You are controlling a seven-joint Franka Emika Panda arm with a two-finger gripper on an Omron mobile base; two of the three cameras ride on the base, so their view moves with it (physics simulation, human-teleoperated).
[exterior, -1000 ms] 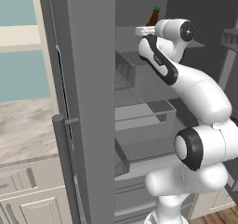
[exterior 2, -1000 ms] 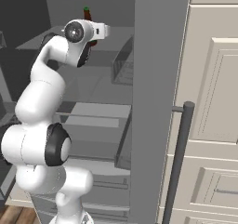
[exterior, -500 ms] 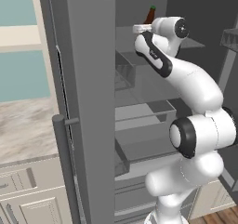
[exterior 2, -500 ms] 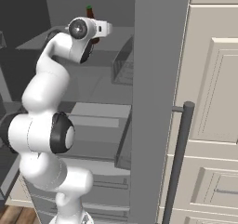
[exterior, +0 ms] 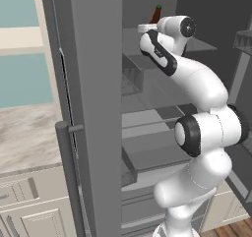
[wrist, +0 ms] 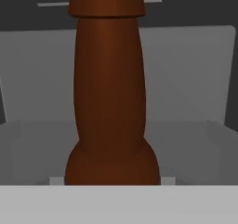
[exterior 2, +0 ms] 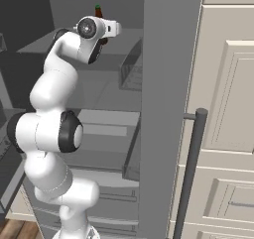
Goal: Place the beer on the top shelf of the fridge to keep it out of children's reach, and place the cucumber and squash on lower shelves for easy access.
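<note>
Left base view: I see the fridge (exterior: pixel 93 108) with its door swung toward the camera at the left, the vertical bar handle (exterior: pixel 69 177) on the door's near edge. To the right of the door, the interior shows the top shelf (exterior: pixel 197 44) and, beneath it, the lower shelves (exterior: pixel 147 120) with translucent bins. The arm reaches up from the lower right, and its hand is level with the top shelf. The beer (exterior: pixel 156 14) stands upright just behind the hand; I can make out its brown neck and green cap above the wrist.

Right base view: the arm rises at the left, the beer (exterior 2: pixel 98 11) shows as a green cap and a short length of neck above the hand, and the fridge door (exterior 2: pixel 166 109) stands edge-on at the centre. Cream cabinet fronts (exterior 2: pixel 225 109) occupy the right.

Hand view: the beer (wrist: pixel 109 102) is upright and very close, its brown neck centred between the grey fridge walls. The gripper fingers are hidden by the bottle, so I cannot tell whether the gripper grips it or stands clear.
</note>
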